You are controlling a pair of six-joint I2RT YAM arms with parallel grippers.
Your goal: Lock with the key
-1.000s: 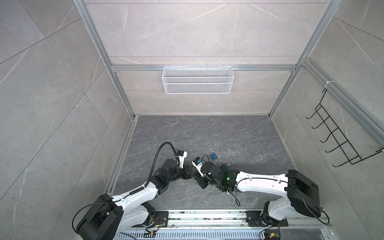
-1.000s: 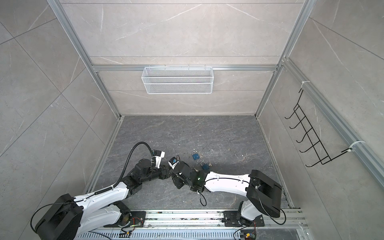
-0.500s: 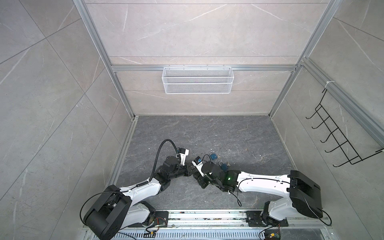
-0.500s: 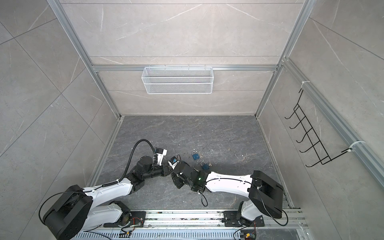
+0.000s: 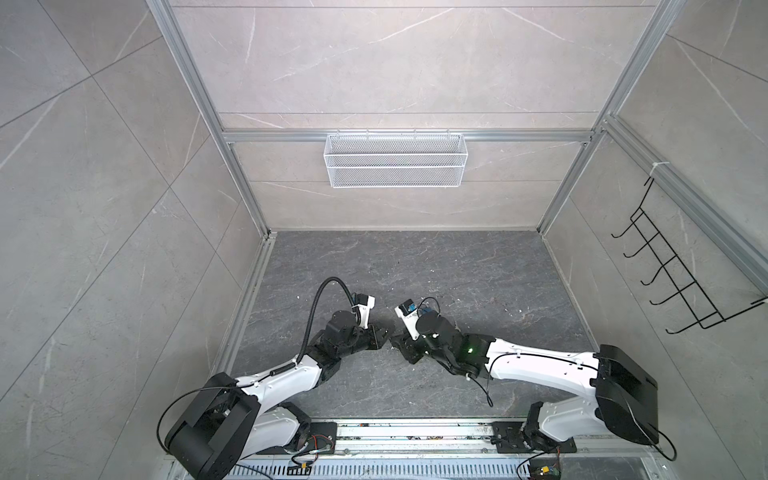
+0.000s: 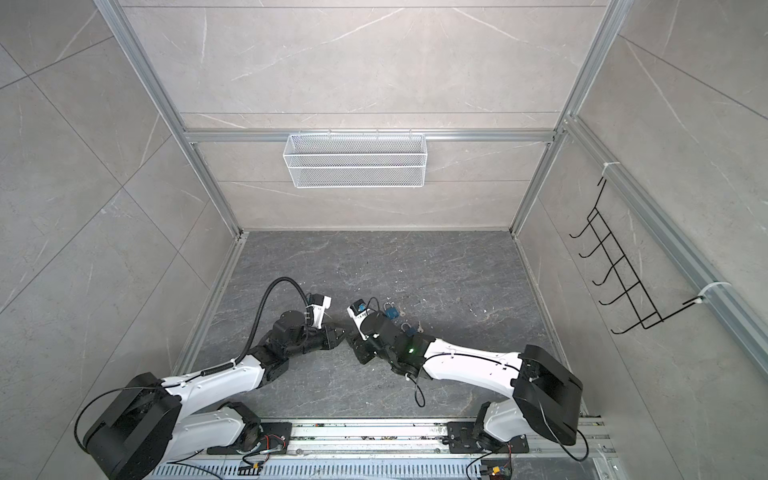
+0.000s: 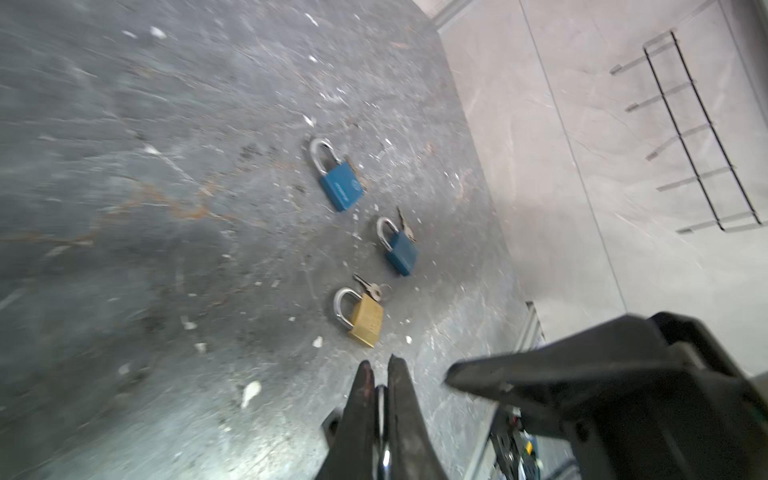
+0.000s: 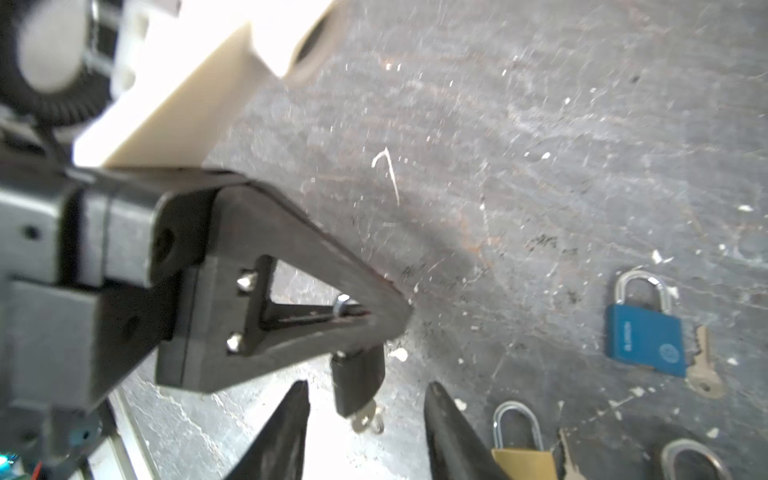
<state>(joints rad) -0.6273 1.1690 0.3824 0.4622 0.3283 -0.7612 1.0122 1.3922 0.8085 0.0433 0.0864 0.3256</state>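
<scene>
**Status.** The left gripper (image 7: pixel 379 365) is fully closed on the silver shackle (image 7: pixel 385 455) of the lock (image 8: pixel 358 380). In the right wrist view the dark lock body hangs below its tips, clear of the floor (image 5: pixel 457 282), with the key (image 8: pixel 368 419) seated in the end away from the shackle. The right gripper (image 8: pixel 368 386) is open. Its fingers (image 8: pixel 291 432) stand either side of the lock body and key and touch neither. In both top views the grippers meet tip to tip near the front middle of the floor, and the lock is hidden there. You cannot tell from these views whether the shackle is pressed home.

**Likely faults**

1. **Missed key.** The key head is small and sits just below the body. If you close on the body instead, a turn twists the whole lock and not the cylinder.
2. **Swing.** The lock is held by the shackle alone. If one finger lands first, it will push the lock aside.
3. **Slip.** The shackle is smooth and round. Turning force may rotate it in the left grip or pull it free, and the lock would drop.
4. **Key withdrawal.** Pulling back while gripping the key may draw it out.
5. **Collision.** The grippers are very close. A wrist roll may strike the left gripper.
6. **Wrong lock.** A blue lock (image 7: pixel 340 185), a second blue lock (image 7: pixel 400 251) and a brass lock (image 7: pixel 365 320) lie nearby on the floor. Do not confuse them with the held lock.
</scene>
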